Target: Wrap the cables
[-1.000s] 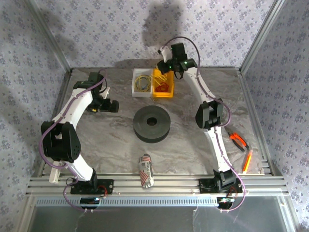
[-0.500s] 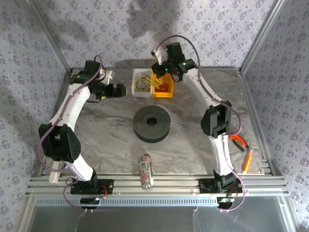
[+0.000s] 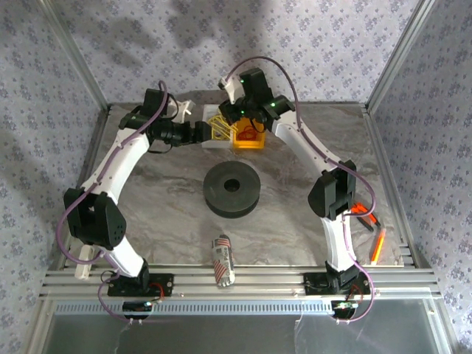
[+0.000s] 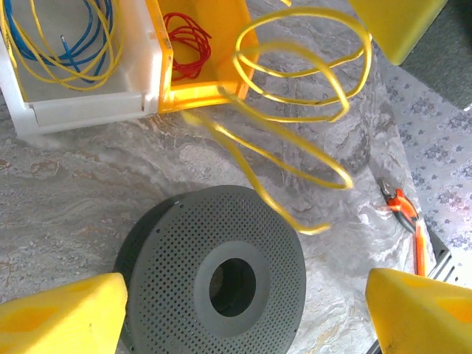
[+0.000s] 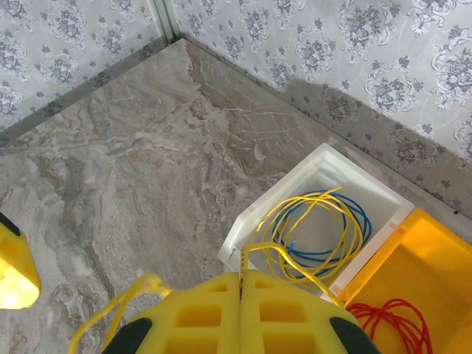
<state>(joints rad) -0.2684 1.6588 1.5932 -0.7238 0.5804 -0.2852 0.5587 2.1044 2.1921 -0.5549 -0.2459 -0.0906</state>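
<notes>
My right gripper (image 5: 241,274) is shut on a yellow cable (image 5: 270,245) and holds it up beside the white bin (image 5: 258,215). From the left wrist, that cable (image 4: 302,70) hangs in loose loops in the air over the table. My left gripper (image 4: 247,295) stands open just left of the loops, with the cable just ahead of its fingers and the black spool (image 4: 221,273) below it. A red cable (image 4: 193,40) lies coiled in the yellow bin (image 4: 199,92). Another yellow coil and a blue one (image 5: 346,221) lie in the white bin. From above, both grippers (image 3: 206,133) (image 3: 234,114) meet at the bins.
The black spool (image 3: 231,189) sits mid-table in front of the bins. A can (image 3: 223,259) lies near the front rail. Orange-handled pliers (image 3: 361,212) and an orange cutter (image 3: 377,245) lie at the right edge. Frame posts and papered walls close in the back.
The right gripper has moved left from over the yellow bin, lifting the yellow cable. The left arm has swung right, up to the white bin and the hanging loops.
</notes>
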